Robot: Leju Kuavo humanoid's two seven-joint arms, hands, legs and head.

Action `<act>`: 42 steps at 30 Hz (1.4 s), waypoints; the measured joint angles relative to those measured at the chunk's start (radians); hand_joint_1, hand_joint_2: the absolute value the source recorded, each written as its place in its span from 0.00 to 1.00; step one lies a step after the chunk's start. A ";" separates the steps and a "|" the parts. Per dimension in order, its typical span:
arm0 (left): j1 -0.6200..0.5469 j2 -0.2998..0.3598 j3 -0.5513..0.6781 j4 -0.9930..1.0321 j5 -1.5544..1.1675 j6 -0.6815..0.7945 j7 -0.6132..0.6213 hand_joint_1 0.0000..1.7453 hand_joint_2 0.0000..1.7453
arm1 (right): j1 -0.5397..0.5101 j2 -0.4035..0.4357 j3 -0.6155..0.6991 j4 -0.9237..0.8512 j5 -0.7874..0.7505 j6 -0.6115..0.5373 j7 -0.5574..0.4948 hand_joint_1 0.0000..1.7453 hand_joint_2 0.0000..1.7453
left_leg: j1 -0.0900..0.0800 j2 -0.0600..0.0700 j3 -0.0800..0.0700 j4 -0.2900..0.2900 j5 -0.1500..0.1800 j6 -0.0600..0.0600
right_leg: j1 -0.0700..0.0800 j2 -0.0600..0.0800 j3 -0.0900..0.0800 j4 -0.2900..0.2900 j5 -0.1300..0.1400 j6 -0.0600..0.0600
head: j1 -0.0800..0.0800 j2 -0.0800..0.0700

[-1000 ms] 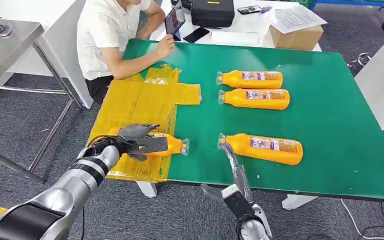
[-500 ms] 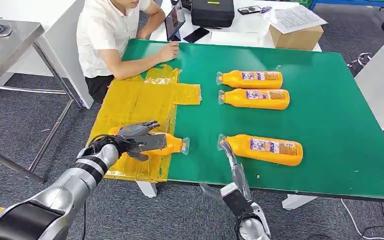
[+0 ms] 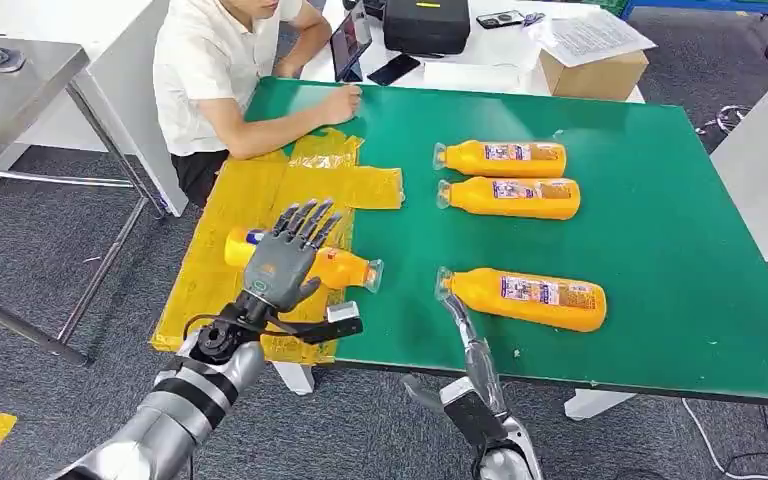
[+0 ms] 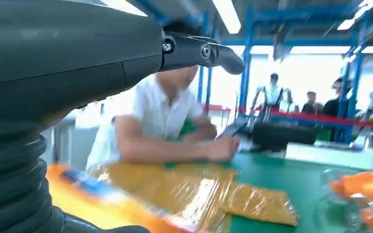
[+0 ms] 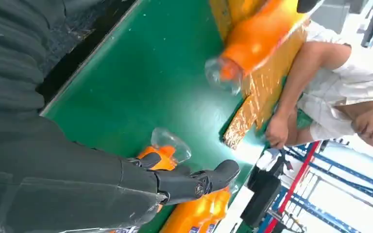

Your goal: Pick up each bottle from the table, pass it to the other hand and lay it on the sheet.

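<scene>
An orange bottle (image 3: 345,270) lies on the yellow sheet (image 3: 260,200), its capped end pointing right over the sheet's edge. My left hand (image 3: 285,258) hovers above it, fingers spread, holding nothing. Another orange bottle (image 3: 535,298) lies near the table's front edge. My right hand (image 3: 467,335) reaches up to its clear cap (image 3: 445,283) with fingers stretched out and apart, gripping nothing. The right wrist view shows that cap (image 5: 169,144) just beyond my fingers (image 5: 194,183). Two more bottles (image 3: 505,157) (image 3: 512,197) lie side by side farther back.
A person in a white shirt (image 3: 210,70) sits at the far left corner, one hand (image 3: 340,100) on the green table (image 3: 680,230). A cardboard box (image 3: 592,68) and a black case (image 3: 425,25) stand behind. A steel table (image 3: 10,80) is at the left.
My left hand has lifted higher above the bottle on the sheet, its fingers still spread. The bottle stays on the sheet. My right hand has barely moved.
</scene>
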 measured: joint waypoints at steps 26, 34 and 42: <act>0.212 -0.046 -0.144 -0.467 0.495 -0.117 -0.172 0.00 1.00 | 0.018 -0.149 -0.102 -0.033 0.654 -0.304 0.256 0.00 1.00 | -0.001 0.000 -0.001 0.000 0.000 0.000 | -0.001 0.000 0.000 0.000 0.000 0.000 | 0.000 0.000; 0.245 -0.081 -0.128 -0.489 0.663 -0.151 -0.207 0.00 1.00 | 0.007 -0.213 -0.120 -0.029 0.820 -0.315 0.387 0.00 1.00 | -0.001 0.000 -0.001 0.000 0.000 0.001 | 0.000 0.000 0.000 0.000 0.000 0.000 | -0.001 0.000; 0.289 -0.104 -0.148 -0.468 0.776 -0.192 -0.241 0.00 1.00 | -0.167 -0.356 -0.158 0.154 0.864 -0.255 0.379 0.00 1.00 | -0.004 0.000 -0.001 0.000 0.001 0.002 | -0.003 0.000 0.000 -0.001 0.002 0.003 | 0.000 0.000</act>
